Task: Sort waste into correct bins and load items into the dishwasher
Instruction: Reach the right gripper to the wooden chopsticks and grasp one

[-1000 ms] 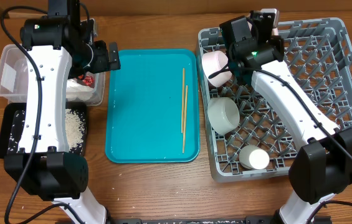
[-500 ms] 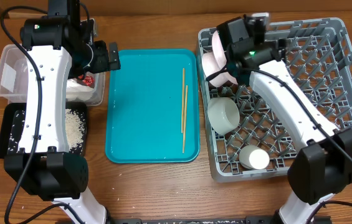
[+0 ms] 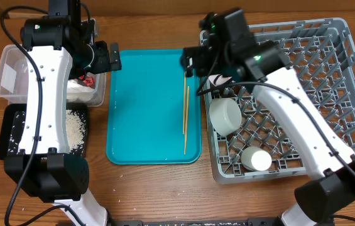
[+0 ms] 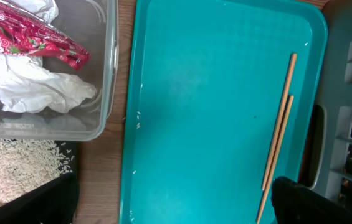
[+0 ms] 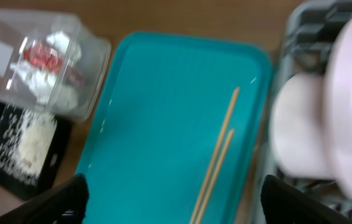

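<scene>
Two wooden chopsticks (image 3: pixel 185 110) lie side by side on the right part of the teal tray (image 3: pixel 146 113). They also show in the left wrist view (image 4: pixel 278 146) and the right wrist view (image 5: pixel 218 158). My right gripper (image 3: pixel 191 63) is open and empty above the tray's far right corner, over the chopsticks' far ends (image 5: pixel 179 205). My left gripper (image 3: pixel 107 58) is open and empty at the tray's far left corner (image 4: pixel 176 208). The grey dish rack (image 3: pixel 303 94) holds two white-pinkish plates (image 5: pixel 350 106) standing at its far left, a white bowl (image 3: pixel 225 116) and a white cup (image 3: pixel 256 160).
The clear tub (image 3: pixel 10 75) at the left holds the white napkin (image 4: pixel 32 90) and red wrapper (image 4: pixel 29 40). The black tray (image 3: pixel 10 135) in front of it holds rice grains (image 3: pixel 74 127). A few grains lie on the teal tray's left edge (image 4: pixel 138 121).
My right arm has swung left from the rack's far left corner to above the teal tray's right edge, leaving the plate standing in the rack. The left arm has not moved.
</scene>
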### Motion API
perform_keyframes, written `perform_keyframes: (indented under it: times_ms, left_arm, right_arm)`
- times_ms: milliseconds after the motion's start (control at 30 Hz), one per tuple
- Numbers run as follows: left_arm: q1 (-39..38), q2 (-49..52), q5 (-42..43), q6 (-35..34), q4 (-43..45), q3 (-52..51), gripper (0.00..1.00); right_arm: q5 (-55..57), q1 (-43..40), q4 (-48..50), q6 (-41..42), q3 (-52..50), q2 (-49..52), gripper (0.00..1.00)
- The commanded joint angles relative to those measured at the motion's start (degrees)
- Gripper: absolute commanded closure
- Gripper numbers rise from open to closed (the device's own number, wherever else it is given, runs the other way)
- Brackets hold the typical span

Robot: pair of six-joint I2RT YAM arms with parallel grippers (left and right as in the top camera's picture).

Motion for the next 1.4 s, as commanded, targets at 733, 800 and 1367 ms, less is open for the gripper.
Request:
perform_keyframes:
  times_ms: [733, 800, 1367]
  left_arm:
    - [-0.4, -0.1, 0.0, 0.3, 0.0, 1.1, 0.0]
    - [-0.4, -0.1, 0.0, 0.3, 0.0, 1.1, 0.0]
    - [-0.4, -0.1, 0.0, 0.3, 0.0, 1.1, 0.0]
  right_arm:
    - [13.4, 9.7, 3.1, 19.6, -4.0, 22.9, 0.43]
    - [13.4, 9.7, 4.5, 19.7, -4.0, 23.6, 0.44]
    - [8.5, 8.9, 5.4, 21.5, -3.9, 28.5, 0.87]
